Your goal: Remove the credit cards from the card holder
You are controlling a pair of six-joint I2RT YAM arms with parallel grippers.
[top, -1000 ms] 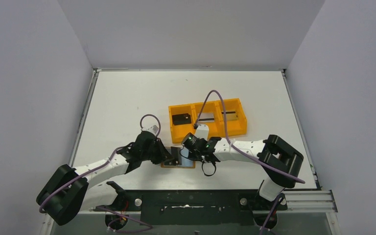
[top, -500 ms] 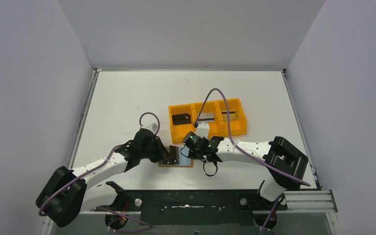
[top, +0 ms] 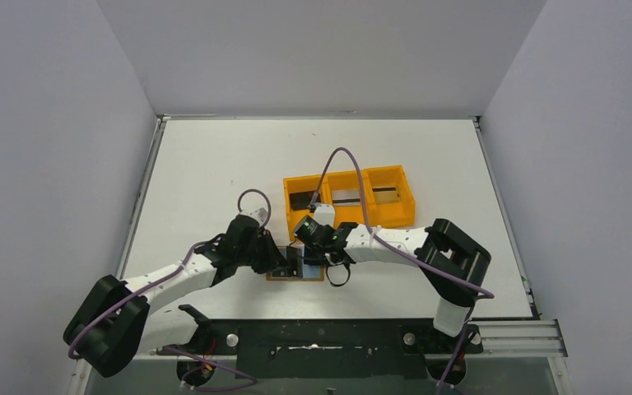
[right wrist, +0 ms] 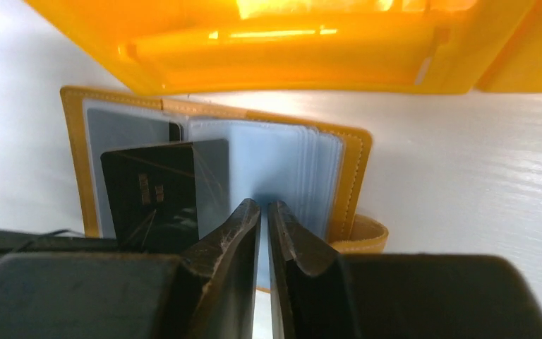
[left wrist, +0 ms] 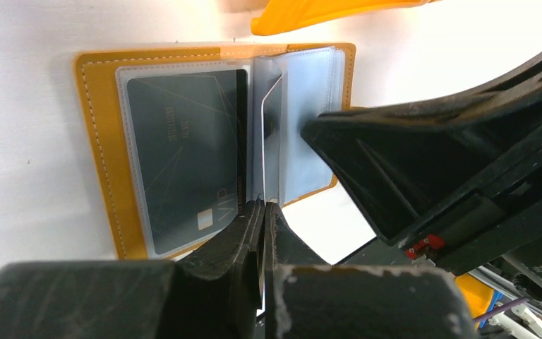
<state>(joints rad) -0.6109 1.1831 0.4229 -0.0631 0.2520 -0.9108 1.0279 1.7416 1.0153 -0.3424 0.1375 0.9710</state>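
Extraction step: credit card pinched by left gripper (left wrist: 262, 208); right gripper (right wrist: 263, 206) jaws near-closed, grip indiscernible; protruding credit card (right wrist: 152, 191) to be pulled out next.

Matt stitched leather on the card holder (left wrist: 100, 162), its sleeves (left wrist: 307, 85) shiny clear plastic over a glossy dark credit card (left wrist: 183, 152); tray (right wrist: 289, 49) glossy plastic, tabletop (right wrist: 466, 176) matt white.

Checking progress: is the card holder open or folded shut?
Open: the card holder lies spread flat, pockets up, a dark card in one.
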